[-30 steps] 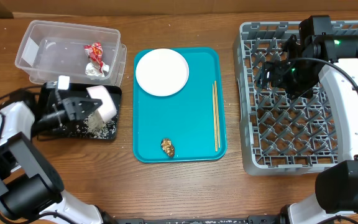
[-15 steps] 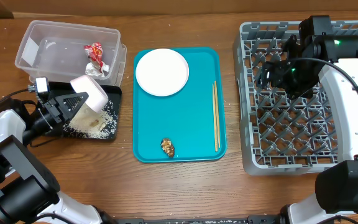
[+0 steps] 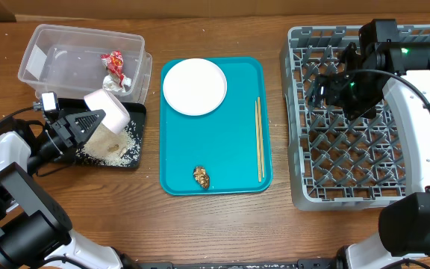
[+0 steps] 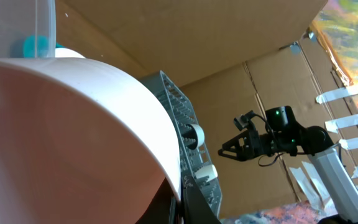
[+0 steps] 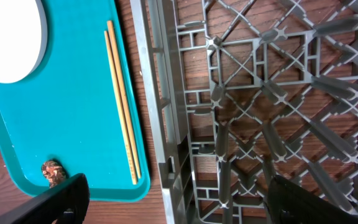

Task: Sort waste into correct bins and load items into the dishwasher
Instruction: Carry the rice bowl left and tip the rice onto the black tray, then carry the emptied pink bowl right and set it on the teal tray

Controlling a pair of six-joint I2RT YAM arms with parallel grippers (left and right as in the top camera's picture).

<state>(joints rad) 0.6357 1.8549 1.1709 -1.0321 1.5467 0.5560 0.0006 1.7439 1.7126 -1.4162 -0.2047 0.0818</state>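
One tilted white bowl (image 3: 107,112) hangs over black tray (image 3: 140,127).

Left wrist view: the white bowl (image 4: 73,124) fills the lower left of the frame before my left gripper (image 3: 88,124), cropped left and below, my dark fingers gripping its rim at the bottom centre. Overhead: the black tray (image 3: 139,155) lies partly covered beneath that hand; its rice grains (image 3: 116,149) are too small to count. Right wrist view: my right gripper (image 5: 194,202) is cropped at the bottom corners; the plate (image 5: 8,43), ahead-left, runs off-frame.
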